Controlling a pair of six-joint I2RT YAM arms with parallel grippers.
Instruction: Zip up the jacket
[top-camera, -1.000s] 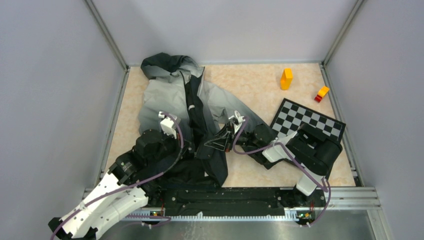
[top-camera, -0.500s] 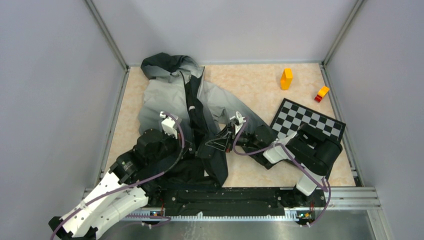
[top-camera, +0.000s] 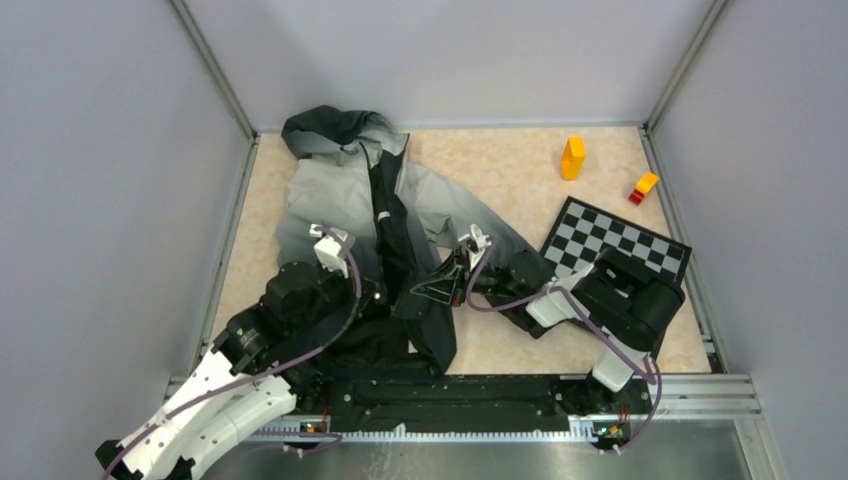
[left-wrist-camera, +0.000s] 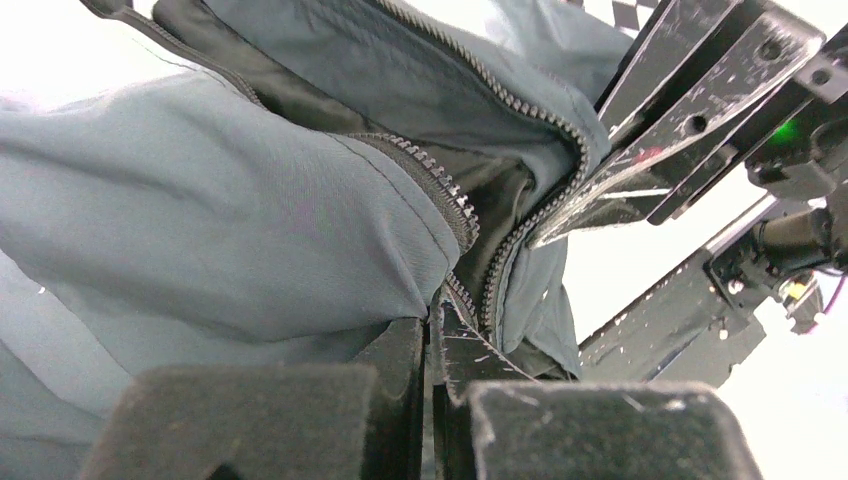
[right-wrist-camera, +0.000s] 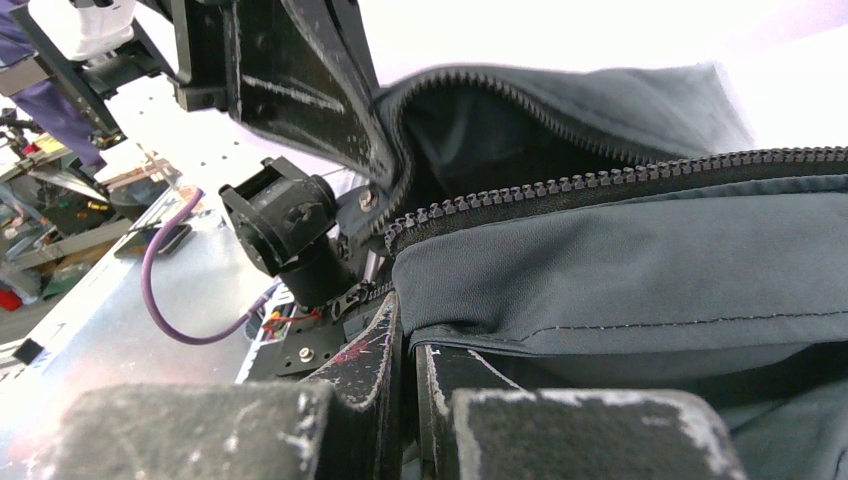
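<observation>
While pinching the jacket (top-camera: 330, 190) at its open hem, clamped tight: left gripper (left-wrist-camera: 432, 345) on one zipper edge (left-wrist-camera: 445, 200), right gripper (right-wrist-camera: 405, 350) on the other. Sprawled across the table (top-camera: 520, 160), hood (top-camera: 325, 128) far-left.

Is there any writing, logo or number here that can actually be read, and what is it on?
None can be read.
The jacket has a small white patch on its front, too small to tell whether it bears print.
The checkerboard and the orange block show no lettering.
</observation>
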